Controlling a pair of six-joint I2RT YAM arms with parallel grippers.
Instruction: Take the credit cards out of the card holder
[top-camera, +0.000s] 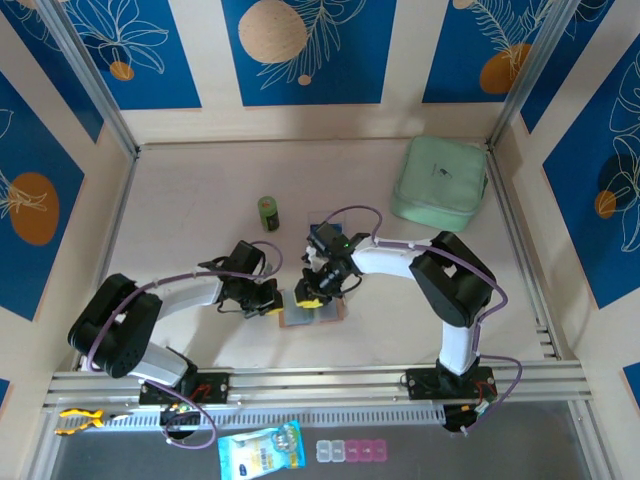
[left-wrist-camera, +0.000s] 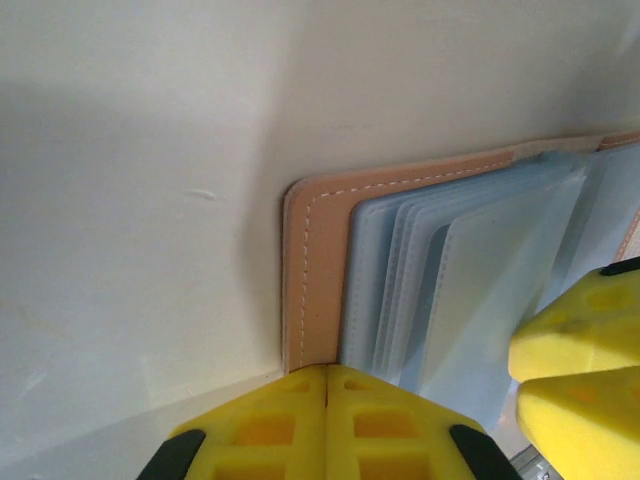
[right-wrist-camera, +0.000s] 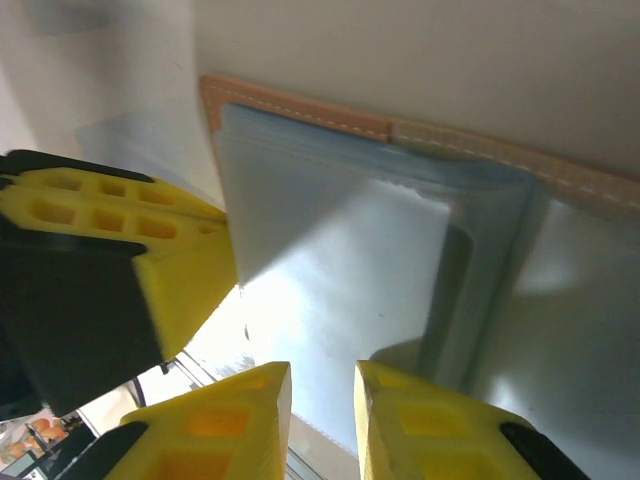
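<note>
The card holder (top-camera: 328, 314) lies spread open on the pale surface (top-camera: 190, 210), between the two arms. Its tan stitched cover (left-wrist-camera: 308, 255) lies flat against the surface, and a fan of clear plastic sleeves (right-wrist-camera: 330, 250) lies on top. No credit cards show inside the sleeves, which look pale and cloudy.

The left end effector (left-wrist-camera: 327, 390) is at the holder's left edge. Its yellow fingers are pressed fully together with no gap, their tips at the rim of the tan cover. I cannot tell whether they pinch the cover or only rest against it.

The right end effector (right-wrist-camera: 322, 400) hangs low over the holder's sleeves. Its fingers stand a narrow gap apart, and the edge of the sleeves shows between them.

Beyond the holder, toward the back wall, a small green can (top-camera: 268, 213) stands upright. Well apart from the holder, at the far right, a mint-green case (top-camera: 440, 182) lies flat. Nearer than the holder, past the arm bases, a blue packet (top-camera: 260, 450) and a row of small pill boxes (top-camera: 350, 452) lie side by side.
</note>
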